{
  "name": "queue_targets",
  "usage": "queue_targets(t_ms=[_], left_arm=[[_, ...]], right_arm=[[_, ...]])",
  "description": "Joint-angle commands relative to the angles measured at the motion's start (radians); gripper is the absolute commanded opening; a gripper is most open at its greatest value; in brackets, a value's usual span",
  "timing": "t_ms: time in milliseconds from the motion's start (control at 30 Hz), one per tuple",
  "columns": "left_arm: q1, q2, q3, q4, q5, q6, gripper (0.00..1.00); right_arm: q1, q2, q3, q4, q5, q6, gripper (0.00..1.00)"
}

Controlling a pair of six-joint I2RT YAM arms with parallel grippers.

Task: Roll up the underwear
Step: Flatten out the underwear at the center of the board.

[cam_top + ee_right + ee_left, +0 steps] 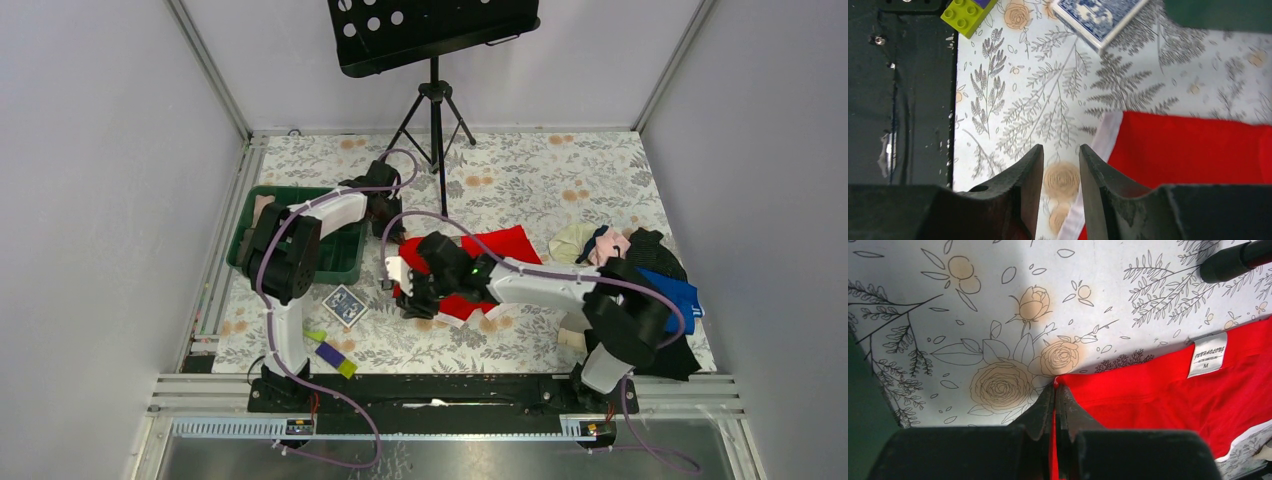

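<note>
The red underwear (495, 248) lies flat on the flowered tablecloth mid-table. In the left wrist view its far left corner (1083, 385) is pinched by my left gripper (1055, 389), which is shut on the cloth; a white size label (1208, 354) shows on the fabric. My left gripper (385, 212) sits at the garment's upper left edge. My right gripper (405, 287) hovers at its lower left edge. My right gripper (1061, 148) stands open, and the white leg-hem trim (1108, 135) runs down under and between its fingers, not clamped.
A green bin (345, 262) stands at the left behind a blue card box (345, 305) and toy bricks (332, 352). A heap of other clothes (640, 262) lies at the right. A music stand's tripod (435, 120) rises at the back; one foot (1233, 261) is near the underwear.
</note>
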Motion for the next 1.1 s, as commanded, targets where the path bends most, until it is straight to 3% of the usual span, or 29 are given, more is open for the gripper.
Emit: queue_targets(t_ms=[0,500,1067], left_arm=[[0.02,-0.04,-0.023,-0.018,-0.02,0.027,0.0],[0.028,-0.094,-0.081,0.022,-0.011,0.034,0.0],[0.028,-0.076,-0.058,0.021,-0.012,0.037,0.0]], right_arm=[[0.043,0.084,0.051,0.17,-0.026,-0.091,0.39],[0.045,0.212,0.114,0.178,0.034,-0.203,0.44],[0.053,0.282,0.136,0.093,0.037,-0.232,0.41]])
